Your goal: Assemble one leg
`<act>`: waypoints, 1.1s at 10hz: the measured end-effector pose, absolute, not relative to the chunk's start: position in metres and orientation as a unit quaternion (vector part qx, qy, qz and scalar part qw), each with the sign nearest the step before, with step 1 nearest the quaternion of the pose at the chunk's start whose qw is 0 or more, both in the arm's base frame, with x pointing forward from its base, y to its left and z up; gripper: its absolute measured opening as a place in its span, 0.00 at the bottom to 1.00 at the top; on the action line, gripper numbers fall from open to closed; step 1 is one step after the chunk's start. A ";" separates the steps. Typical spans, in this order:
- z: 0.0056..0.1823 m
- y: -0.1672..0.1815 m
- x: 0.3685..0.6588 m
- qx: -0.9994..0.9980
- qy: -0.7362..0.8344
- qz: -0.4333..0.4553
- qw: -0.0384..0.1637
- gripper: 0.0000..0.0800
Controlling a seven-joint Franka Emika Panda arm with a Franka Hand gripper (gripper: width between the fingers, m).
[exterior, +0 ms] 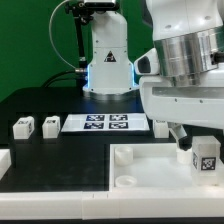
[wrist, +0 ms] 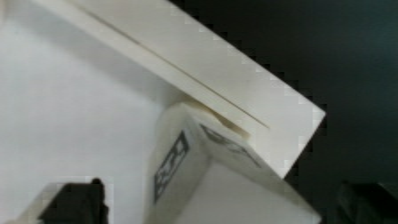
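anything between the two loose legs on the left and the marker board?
Nothing. In the exterior view, only bare black table separates the two legs from the marker board. The wrist view doesn't cover that stretch.

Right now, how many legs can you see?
3. Two legs sit side by side near the exterior view's left, beside the marker board. A third stands at the tray, under the arm. A fourth may be hidden.

You see matt white plastic on the leg (exterior: 205, 160) and tray (exterior: 150, 170), and a matt black table (exterior: 50, 105).
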State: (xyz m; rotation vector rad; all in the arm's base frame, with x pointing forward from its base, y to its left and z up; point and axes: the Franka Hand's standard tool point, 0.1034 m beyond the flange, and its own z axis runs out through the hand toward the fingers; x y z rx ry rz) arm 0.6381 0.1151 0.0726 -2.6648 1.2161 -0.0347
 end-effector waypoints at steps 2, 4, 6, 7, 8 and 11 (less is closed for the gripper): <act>0.073 0.115 0.638 -0.964 0.252 -0.028 0.084 0.81; 0.077 0.119 0.642 -0.989 0.126 -0.038 0.064 0.81; 0.076 0.118 0.642 -0.987 0.140 -0.037 0.066 0.65; 0.076 0.119 0.642 -0.983 0.169 -0.035 0.067 0.48; 0.076 0.113 0.642 -0.972 0.224 -0.032 0.066 0.39; 0.077 0.090 0.640 -0.927 0.372 -0.014 0.046 0.39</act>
